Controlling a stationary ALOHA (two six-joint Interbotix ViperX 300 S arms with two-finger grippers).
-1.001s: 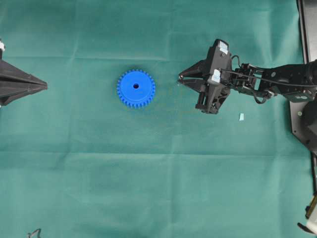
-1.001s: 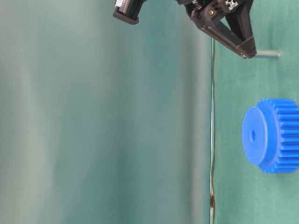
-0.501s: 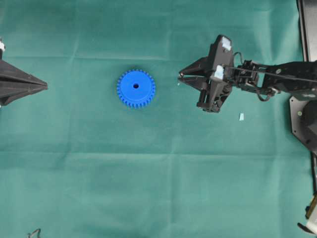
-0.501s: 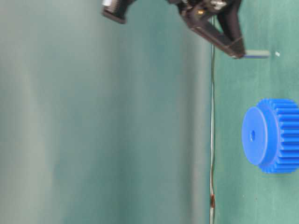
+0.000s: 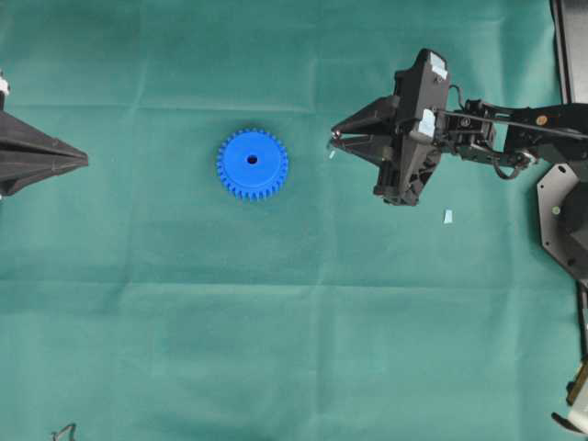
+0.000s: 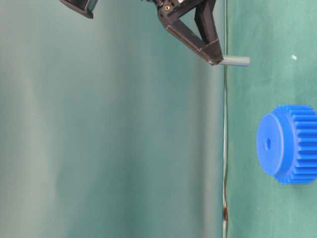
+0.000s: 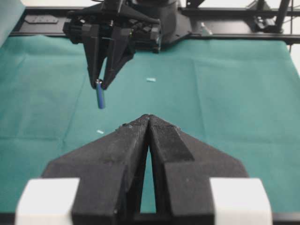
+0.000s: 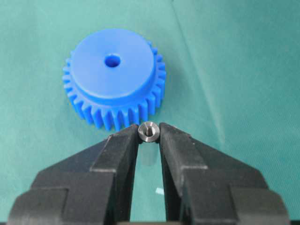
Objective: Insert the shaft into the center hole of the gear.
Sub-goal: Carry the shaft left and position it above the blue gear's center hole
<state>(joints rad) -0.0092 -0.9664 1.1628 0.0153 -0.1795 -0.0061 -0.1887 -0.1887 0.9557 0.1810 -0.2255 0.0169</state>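
Overhead view: green cloth (image 5: 294,349) across the whole table, right arm (image 5: 514,129) reaching in from the right edge. Right gripper (image 5: 334,141) clenched on the shaft (image 5: 333,143), tips pointing toward the gear (image 5: 253,163), well apart from it across bare cloth. Gear lying flat left of centre, hub up, center hole (image 5: 252,160) facing the camera. Left gripper (image 5: 84,160) at the far left edge, fingers pressed together into 1 point, nothing between them, aimed at the gear from the opposite side.

Table-level view: right gripper (image 6: 216,59) raised clear of the cloth (image 6: 267,213), shaft (image 6: 235,61) jutting from the fingertips toward the table, its free end off the surface. Gear (image 6: 290,144) seated on the cloth, hole (image 6: 268,144) dark in the hub face.

Right wrist view: shaft (image 8: 149,131) seen end-on, pinched between 2 black fingers (image 8: 180,154), gear (image 8: 114,77) just beyond, hole (image 8: 112,60) open.

Left wrist view: left gripper (image 7: 149,117) closed in the foreground, right gripper (image 7: 100,84) opposite with the shaft (image 7: 100,97) hanging down from its tips. 2 pale scraps on the cloth, 1 (image 7: 151,79) to the right of the shaft, 1 (image 7: 100,131) below it.
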